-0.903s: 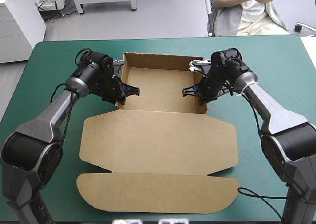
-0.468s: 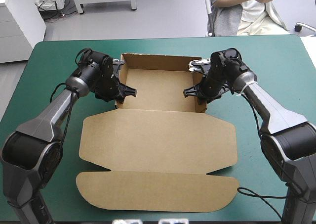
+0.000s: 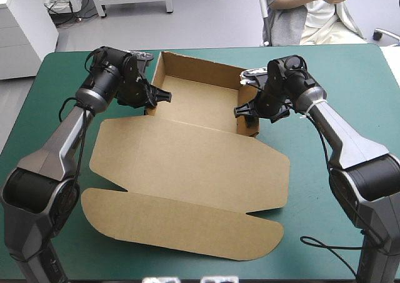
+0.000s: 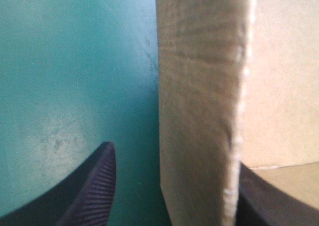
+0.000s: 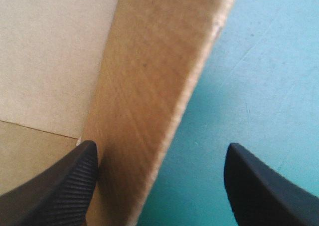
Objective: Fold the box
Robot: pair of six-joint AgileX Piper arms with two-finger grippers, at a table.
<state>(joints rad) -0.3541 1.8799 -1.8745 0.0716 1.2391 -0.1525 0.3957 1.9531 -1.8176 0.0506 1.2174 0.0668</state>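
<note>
The brown cardboard box [image 3: 187, 164], a cut sheet with walls raised into an open tray, is set on the teal-green covered counter [image 3: 56, 77], with its lid laid flat toward the near edge. The left hand [image 3: 157, 98] is held open astride the tray's left wall, and the right hand [image 3: 245, 112] is open astride the right wall. Each inner black finger [image 4: 274, 201] appears to touch the board.

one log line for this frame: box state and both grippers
box: tray walls up, lid flat | left gripper: open, straddling left wall | right gripper: open, straddling right wall
</note>
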